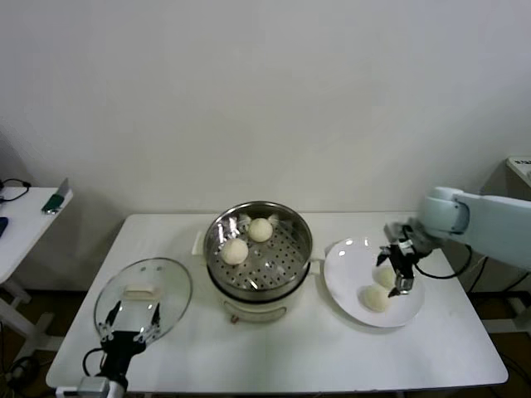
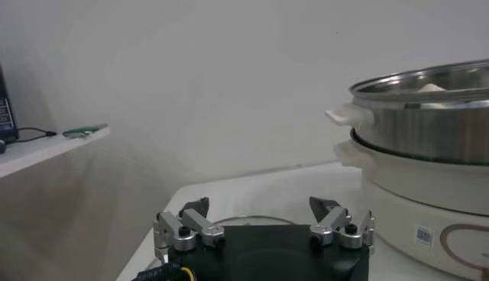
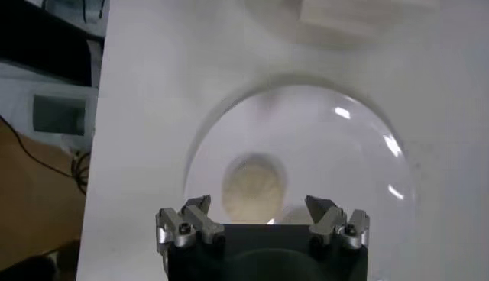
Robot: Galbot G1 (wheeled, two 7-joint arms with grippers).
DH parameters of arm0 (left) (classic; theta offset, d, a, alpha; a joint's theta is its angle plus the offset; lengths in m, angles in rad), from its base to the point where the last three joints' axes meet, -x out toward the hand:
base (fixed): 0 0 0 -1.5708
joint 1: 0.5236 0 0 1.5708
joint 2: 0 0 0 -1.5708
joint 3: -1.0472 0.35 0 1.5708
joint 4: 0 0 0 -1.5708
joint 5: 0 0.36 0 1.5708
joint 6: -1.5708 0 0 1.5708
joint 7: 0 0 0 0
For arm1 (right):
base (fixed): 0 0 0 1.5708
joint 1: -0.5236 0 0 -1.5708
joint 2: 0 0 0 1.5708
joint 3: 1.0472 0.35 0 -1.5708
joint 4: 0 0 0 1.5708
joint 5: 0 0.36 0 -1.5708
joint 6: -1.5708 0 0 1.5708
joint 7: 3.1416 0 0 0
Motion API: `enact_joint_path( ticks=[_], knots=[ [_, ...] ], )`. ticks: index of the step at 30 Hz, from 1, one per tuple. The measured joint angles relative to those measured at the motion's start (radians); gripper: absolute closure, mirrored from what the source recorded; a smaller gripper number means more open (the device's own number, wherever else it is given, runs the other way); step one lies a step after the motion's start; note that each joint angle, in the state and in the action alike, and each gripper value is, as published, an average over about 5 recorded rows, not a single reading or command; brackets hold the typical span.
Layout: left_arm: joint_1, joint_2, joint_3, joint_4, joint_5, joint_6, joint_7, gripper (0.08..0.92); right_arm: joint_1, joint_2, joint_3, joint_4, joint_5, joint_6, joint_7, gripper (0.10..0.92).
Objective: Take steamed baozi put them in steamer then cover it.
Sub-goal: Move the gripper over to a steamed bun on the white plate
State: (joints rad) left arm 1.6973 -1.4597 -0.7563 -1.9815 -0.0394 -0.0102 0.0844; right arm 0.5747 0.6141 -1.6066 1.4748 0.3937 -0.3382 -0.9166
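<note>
Two buns point(image 1: 377, 288) left on plate point(image 1: 348, 259). Right pincer point(image 1: 400, 269) spread above them. Buns soft: you pinch sides gently. Left pincer point(image 1: 129, 323) spread, idle by lid point(image 1: 166, 286).

The head view looks forward and down from well above onto the whole table point(image 1: 274, 356). The left wrist view sits low near the tabletop, facing level at the back wall, with the steamer point(image 2: 428, 130) at its right edge (close by). The right wrist view looks straight down, close over the plate point(image 3: 367, 153), which the head view shares.
</note>
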Motion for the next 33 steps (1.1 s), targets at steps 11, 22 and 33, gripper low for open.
enact_joint_path(
  ticks=[11, 22, 33],
  knots=[
    [0.005, 0.0, 0.001, 0.001, 0.002, -0.003, 0.0, 0.177, -0.166, 0.041, 0.106, -0.063, -0.055, -0.058, 0.058, 0.203],
    [0.002, 0.0, 0.004, 0.0, 0.003, -0.004, 0.0, 0.177, -0.265, 0.055, 0.171, -0.108, -0.085, -0.089, 0.087, 0.218],
    [0.001, 0.001, 0.003, -0.002, 0.006, -0.003, 0.0, 0.177, -0.3, 0.068, 0.218, -0.133, -0.094, -0.085, 0.087, 0.353]
  ],
)
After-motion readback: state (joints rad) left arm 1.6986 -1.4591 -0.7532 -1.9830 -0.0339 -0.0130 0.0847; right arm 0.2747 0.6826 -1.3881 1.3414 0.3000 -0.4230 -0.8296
